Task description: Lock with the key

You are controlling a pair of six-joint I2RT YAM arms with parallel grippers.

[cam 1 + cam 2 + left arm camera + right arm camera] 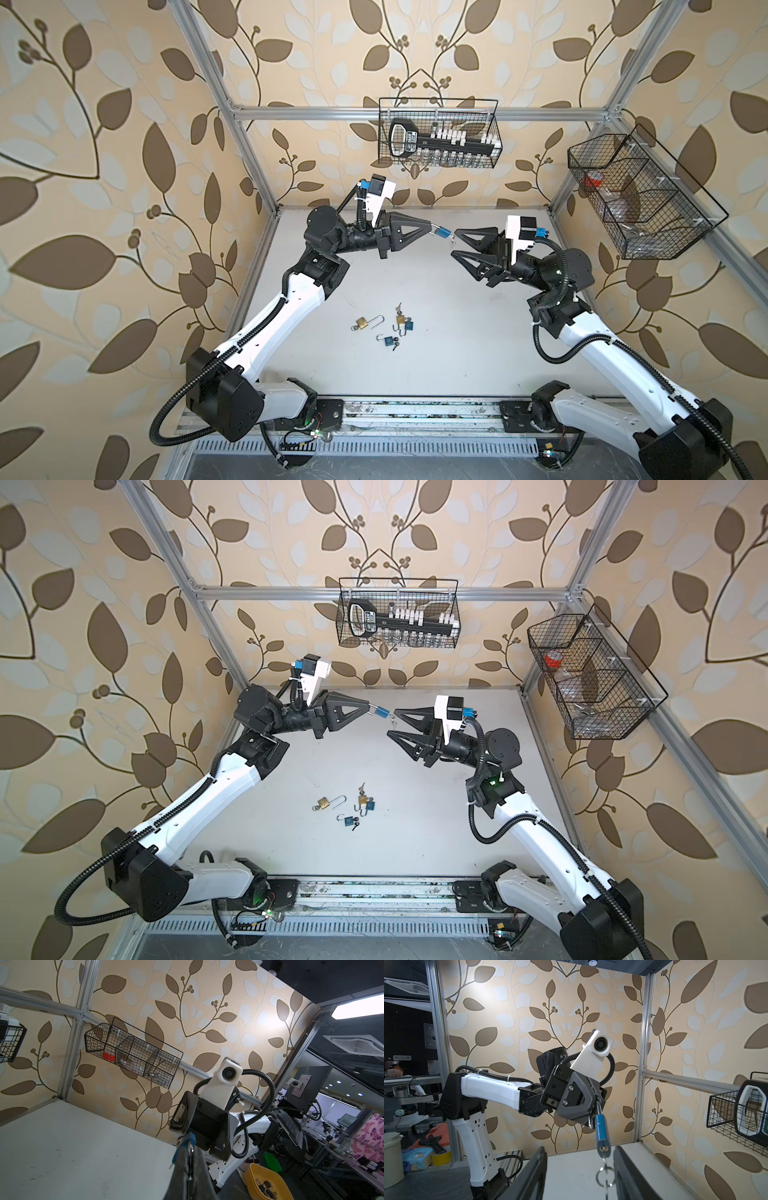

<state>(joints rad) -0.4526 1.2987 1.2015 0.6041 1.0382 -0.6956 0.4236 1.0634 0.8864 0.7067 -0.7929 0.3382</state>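
The left gripper (430,227) was pressed together on the shackle of the blue padlock (443,232). It held the padlock in the air above the far half of the table (478,353), about midway between the side edges. The key (603,1153) stood in the keyhole at the free end of the lock body, and the key ring (605,1176) hung from it. The right gripper (455,241) faced the lock with its jaws spread, one finger on each side of the ring. I could not tell whether a finger touched it. Several other padlocks (401,320), brass and blue, lay close together nearer the front edge.
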